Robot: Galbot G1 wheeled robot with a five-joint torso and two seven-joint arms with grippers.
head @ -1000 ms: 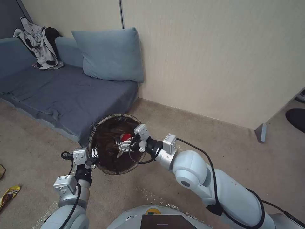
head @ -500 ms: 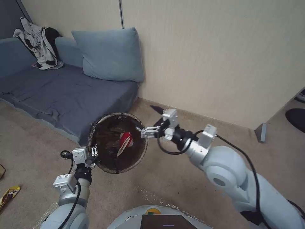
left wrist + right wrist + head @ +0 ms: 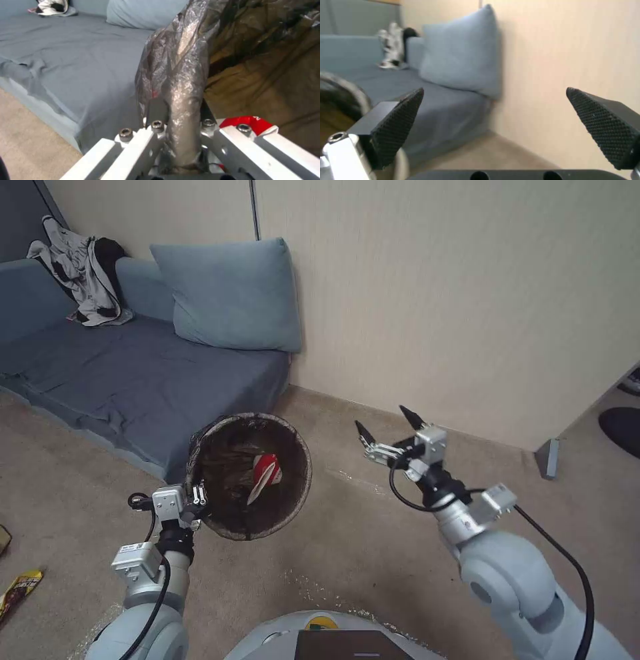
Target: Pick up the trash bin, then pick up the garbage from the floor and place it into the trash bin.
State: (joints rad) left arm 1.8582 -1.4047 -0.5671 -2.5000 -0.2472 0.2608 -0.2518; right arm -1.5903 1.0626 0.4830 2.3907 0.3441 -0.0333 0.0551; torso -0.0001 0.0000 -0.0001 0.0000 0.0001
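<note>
Trash bin: I saw one round, tapered trash bin (image 3: pixel 250 477) lined with a crinkled, glossy dark brown-black bag folded over the rim; I had it held up off the carpet, just in front of the sofa's corner, its mouth tilted toward the head camera.
Left gripper: my left gripper (image 3: pixel 198 501) was at the bin's near-left rim, jaws clamped on the bag-covered rim; in the left wrist view the shiny plastic fold (image 3: pixel 181 82) ran up between the metal fingers.
Garbage in bin: one red-and-white paper cup (image 3: pixel 265 473) lay on its side inside, long axis slanting from upper right to lower left in the head view; its red edge (image 3: pixel 248 122) peeked past the fingers in the wrist view.
Right gripper: my right gripper (image 3: pixel 385 428) hung in the air to the right of the bin, well apart from it, jaws wide apart and holding nothing; two black, wedge-shaped, finely textured pads (image 3: pixel 400 120) pointed toward the wall.
Floor litter: one yellow snack wrapper (image 3: pixel 19 588) lay flat on the beige carpet (image 3: pixel 347 540) at far left.
Surroundings: one blue-grey fabric sofa (image 3: pixel 133 380), one matching soft pillow (image 3: pixel 230 293), one heap of crumpled clothing (image 3: pixel 83 270).
</note>
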